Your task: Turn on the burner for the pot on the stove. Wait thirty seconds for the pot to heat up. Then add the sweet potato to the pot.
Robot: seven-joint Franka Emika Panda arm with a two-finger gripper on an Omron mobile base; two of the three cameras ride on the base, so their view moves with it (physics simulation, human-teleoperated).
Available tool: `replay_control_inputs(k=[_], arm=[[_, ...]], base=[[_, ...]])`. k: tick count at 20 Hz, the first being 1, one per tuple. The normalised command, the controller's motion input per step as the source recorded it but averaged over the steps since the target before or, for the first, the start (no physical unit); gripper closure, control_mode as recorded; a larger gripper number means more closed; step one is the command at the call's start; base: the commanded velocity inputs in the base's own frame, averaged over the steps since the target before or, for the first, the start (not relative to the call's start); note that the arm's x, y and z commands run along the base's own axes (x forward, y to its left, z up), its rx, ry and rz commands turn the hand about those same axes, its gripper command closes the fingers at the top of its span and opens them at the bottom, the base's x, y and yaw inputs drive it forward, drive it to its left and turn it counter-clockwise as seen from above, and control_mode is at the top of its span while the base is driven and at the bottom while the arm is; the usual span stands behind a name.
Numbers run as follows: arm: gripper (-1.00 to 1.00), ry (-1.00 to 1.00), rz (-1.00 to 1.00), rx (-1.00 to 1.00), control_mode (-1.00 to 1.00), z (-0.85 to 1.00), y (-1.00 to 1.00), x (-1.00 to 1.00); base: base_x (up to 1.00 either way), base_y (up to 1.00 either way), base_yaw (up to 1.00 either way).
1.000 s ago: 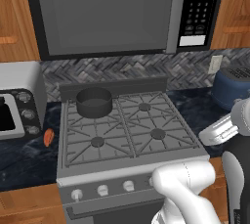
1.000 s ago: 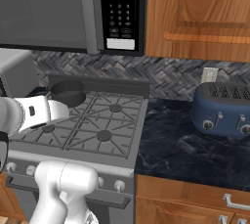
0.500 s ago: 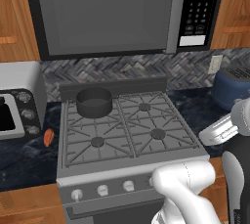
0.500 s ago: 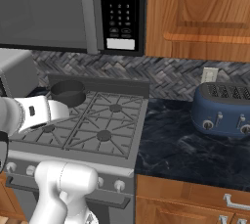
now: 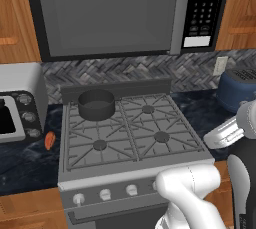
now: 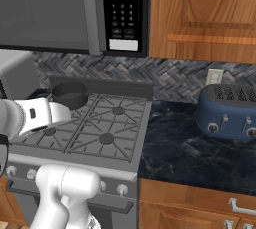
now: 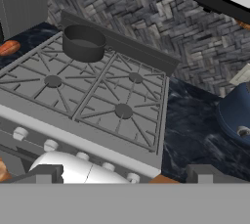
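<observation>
Up at eleven o'clock on the grey metal four-burner gas stove point(image 5: 131, 160), sitting over the rear-left burner: small dark-grey round straight-sided pot point(image 5: 96, 104), upright, dark inside. Same pot at the far left corner of the grates in the right base view point(image 6: 70, 95) and at eleven o'clock in the hand view point(image 7: 84, 42). Lying on the dark marbled counter point(image 5: 25, 160) at nine o'clock of the stove, just beside its left edge and below the boxy silver toaster oven point(image 5: 19, 104): small orange-red oblong sweet potato point(image 5: 49, 140), well apart from the pot. Along the stove front, a row of small white round knobs point(image 5: 104, 194). At three o'clock, near the wall, a blue rounded toaster point(image 6: 231, 112). Two dark fingertips of the gripper point(image 7: 125, 173) spread wide at the hand view's bottom, nothing between them, hanging apart from the stove front.
</observation>
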Motion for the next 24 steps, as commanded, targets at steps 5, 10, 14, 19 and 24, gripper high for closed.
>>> replay_control_inputs(k=[5,10,14,19,24], arm=[[-1.0,0.0,0.0,0.0,-1.0,0.0,0.0,0.0],[-1.0,0.0,0.0,0.0,-1.0,0.0,0.0,0.0],[-1.0,0.0,0.0,0.0,-1.0,0.0,0.0,0.0],[-1.0,0.0,0.0,0.0,-1.0,0.0,0.0,0.0],[-1.0,0.0,0.0,0.0,-1.0,0.0,0.0,0.0]], base=[[0.0,0.0,0.0],[0.0,0.0,0.0],[0.0,0.0,0.0],[0.0,0.0,0.0],[0.0,0.0,0.0]])
